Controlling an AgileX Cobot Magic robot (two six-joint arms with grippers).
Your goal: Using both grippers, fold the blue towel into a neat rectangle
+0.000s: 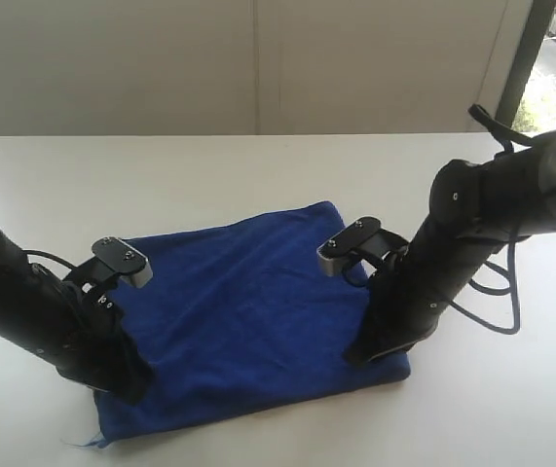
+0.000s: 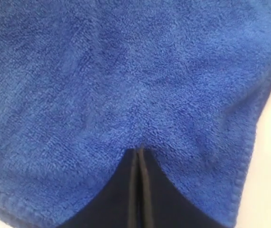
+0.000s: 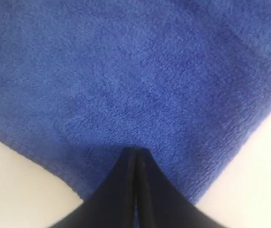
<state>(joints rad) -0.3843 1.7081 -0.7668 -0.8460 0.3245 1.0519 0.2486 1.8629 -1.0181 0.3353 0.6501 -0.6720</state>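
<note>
The blue towel [image 1: 248, 302] lies spread flat on the white table [image 1: 258, 165]. My left gripper [image 1: 127, 384] is down on the towel's near left corner. In the left wrist view its black fingers are pressed together at the left gripper's tips [image 2: 139, 151], which dig into the towel's pile [image 2: 126, 71] close to a hemmed edge. My right gripper [image 1: 370, 352] is down on the near right corner. The right wrist view shows the right gripper [image 3: 135, 151] likewise shut, tips over the cloth [image 3: 135, 71] just inside the corner.
Bare white table [image 3: 12, 180] surrounds the towel on all sides. A black cable [image 1: 501, 292] loops off the right arm onto the table. A pale wall and a window strip [image 1: 550, 58] stand at the back.
</note>
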